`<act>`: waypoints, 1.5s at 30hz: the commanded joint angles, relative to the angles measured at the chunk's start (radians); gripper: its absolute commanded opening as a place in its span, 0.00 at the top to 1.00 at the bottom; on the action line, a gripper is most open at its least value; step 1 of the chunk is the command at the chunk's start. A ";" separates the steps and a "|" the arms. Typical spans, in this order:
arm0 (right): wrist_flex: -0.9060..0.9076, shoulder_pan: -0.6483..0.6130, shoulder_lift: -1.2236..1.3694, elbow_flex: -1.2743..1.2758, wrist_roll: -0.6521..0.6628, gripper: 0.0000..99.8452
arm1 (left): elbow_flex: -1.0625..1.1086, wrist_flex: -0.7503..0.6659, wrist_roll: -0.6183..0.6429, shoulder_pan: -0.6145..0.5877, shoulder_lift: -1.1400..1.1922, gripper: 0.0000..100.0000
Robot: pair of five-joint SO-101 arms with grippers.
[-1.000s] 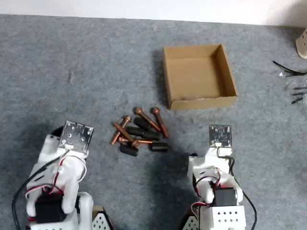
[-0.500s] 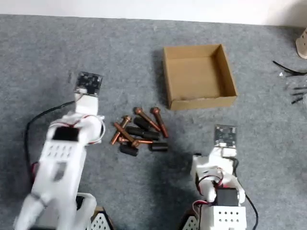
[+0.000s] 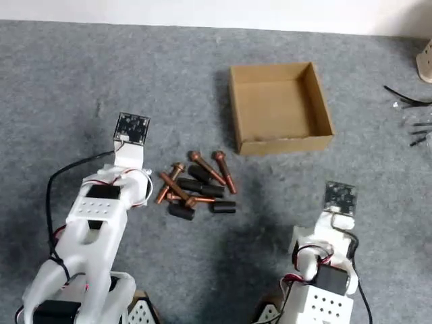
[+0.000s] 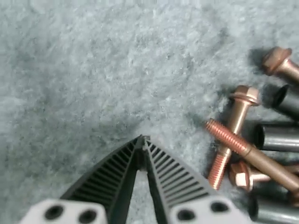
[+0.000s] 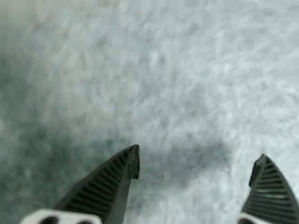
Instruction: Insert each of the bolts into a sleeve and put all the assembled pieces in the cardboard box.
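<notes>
Several copper bolts [image 3: 202, 169] and black sleeves [image 3: 201, 188] lie in a loose pile on the grey carpet, none assembled. The open cardboard box [image 3: 283, 144] stands behind the pile, slightly to the right, with nothing inside. My left arm [image 3: 101, 209] reaches forward on the left of the pile. Its gripper [image 4: 141, 140] is shut and holds nothing, low over bare carpet a short way from the nearest bolt [image 4: 233, 128] and sleeve [image 4: 280, 136]. My right arm [image 3: 327, 250] stands to the right of the pile. Its gripper [image 5: 198, 156] is open over bare carpet.
Black cables and small parts [image 3: 413, 121] lie at the right edge, with a pale object [image 3: 425, 61] above them. Bare carpet [image 3: 148, 74] stretches left of the box and between the two arms.
The left arm has swung down and forward from its folded pose, and its gripper now sits beside the pile. The right arm has shifted to the right and a little back.
</notes>
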 commanded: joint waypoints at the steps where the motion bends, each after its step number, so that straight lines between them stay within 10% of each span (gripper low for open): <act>1: 0.004 -0.077 0.005 -0.091 0.015 0.65 | -0.010 -0.015 0.002 -0.042 -0.031 0.99; 9: -0.159 -0.318 0.274 -0.188 -0.018 0.65 | -0.010 -0.015 0.002 -0.048 -0.031 0.99; 25: -0.199 -0.773 1.506 -1.184 -0.080 0.65 | -0.012 -0.020 0.049 -0.104 -0.033 0.99; 45: -0.202 -0.897 1.774 -1.208 0.081 0.65 | -0.012 -0.021 0.051 -0.110 -0.035 0.99</act>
